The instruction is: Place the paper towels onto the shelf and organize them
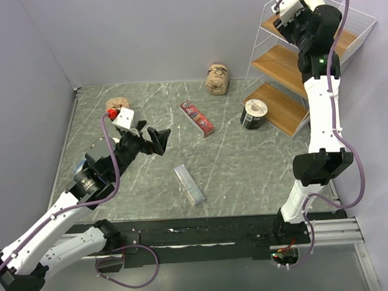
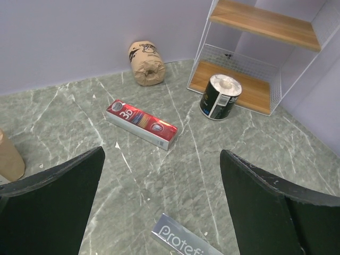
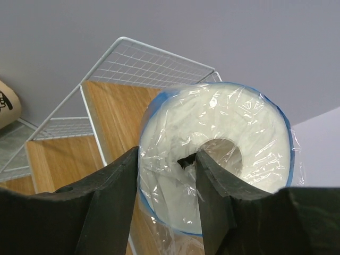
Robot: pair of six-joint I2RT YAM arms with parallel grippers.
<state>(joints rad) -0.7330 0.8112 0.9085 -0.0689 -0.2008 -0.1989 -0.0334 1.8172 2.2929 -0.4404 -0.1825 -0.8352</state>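
Note:
My right gripper [image 1: 295, 9] is raised over the top tier of the white wire shelf [image 1: 287, 67]. It is shut on a blue-wrapped paper towel roll [image 3: 218, 154], with one finger in the core and one outside the wall [image 3: 169, 159]. My left gripper [image 1: 154, 139] is open and empty above the floor [image 2: 162, 154]. A black-wrapped roll [image 1: 254, 114] stands upright in front of the bottom tier. One tan roll [image 1: 217, 79] lies at the back wall. Another tan roll [image 1: 117, 105] sits behind my left wrist. The other rolls are hidden.
A flat red packet [image 1: 197, 118] lies mid-table and shows in the left wrist view [image 2: 141, 123]. A grey bar [image 1: 190, 184] lies below my left gripper [image 2: 183, 239]. The shelf [image 2: 255, 53] stands in the back right corner against the walls.

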